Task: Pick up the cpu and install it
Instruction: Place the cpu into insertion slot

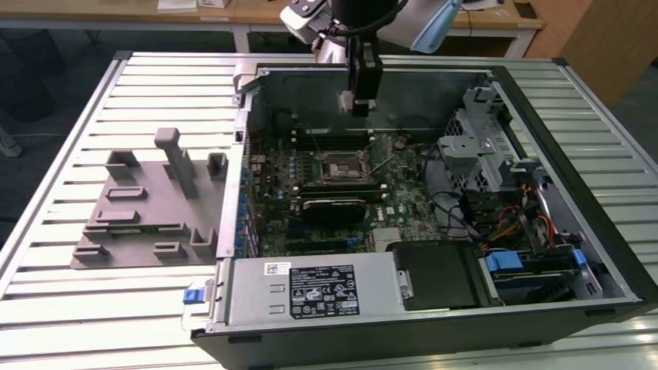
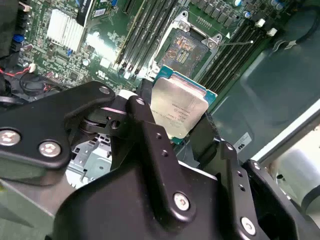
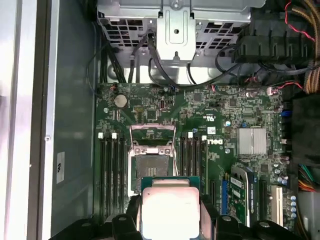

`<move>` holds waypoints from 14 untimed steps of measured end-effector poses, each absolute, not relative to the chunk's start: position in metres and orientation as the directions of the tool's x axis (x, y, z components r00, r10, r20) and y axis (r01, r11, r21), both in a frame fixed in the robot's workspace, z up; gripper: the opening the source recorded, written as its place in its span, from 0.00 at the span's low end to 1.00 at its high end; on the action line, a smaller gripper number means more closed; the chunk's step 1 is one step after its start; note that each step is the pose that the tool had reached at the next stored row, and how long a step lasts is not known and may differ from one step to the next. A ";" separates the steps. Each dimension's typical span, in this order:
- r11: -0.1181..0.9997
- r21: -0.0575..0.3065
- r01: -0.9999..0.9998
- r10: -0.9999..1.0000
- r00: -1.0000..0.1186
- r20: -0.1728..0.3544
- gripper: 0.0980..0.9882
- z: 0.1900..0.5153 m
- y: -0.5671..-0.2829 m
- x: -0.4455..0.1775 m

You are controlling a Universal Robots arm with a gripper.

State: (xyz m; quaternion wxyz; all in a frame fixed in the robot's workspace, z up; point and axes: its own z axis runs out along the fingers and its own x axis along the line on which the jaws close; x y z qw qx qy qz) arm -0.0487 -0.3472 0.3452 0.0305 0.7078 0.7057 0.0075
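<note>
The cpu (image 3: 170, 210) was gripped at its edges by the pincer (image 2: 175, 112), clamped upon it, above the motherboard (image 3: 230, 107), near its uncovered socket (image 3: 151, 167), inside the computer case (image 1: 432, 339) set on the counter (image 1: 62, 308).

Cpu (image 2: 179, 111): small flat square chip, pale silver metal lid on a green-edged base. It is clamped by two opposite edges in the gripper (image 2: 176, 117), lid turned away from the motherboard (image 3: 230, 115), hanging above it, clear of the open socket (image 3: 152, 162).
</note>
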 end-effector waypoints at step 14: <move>-0.002 0.054 0.999 0.999 0.004 -0.032 0.50 0.319 -0.347 -0.049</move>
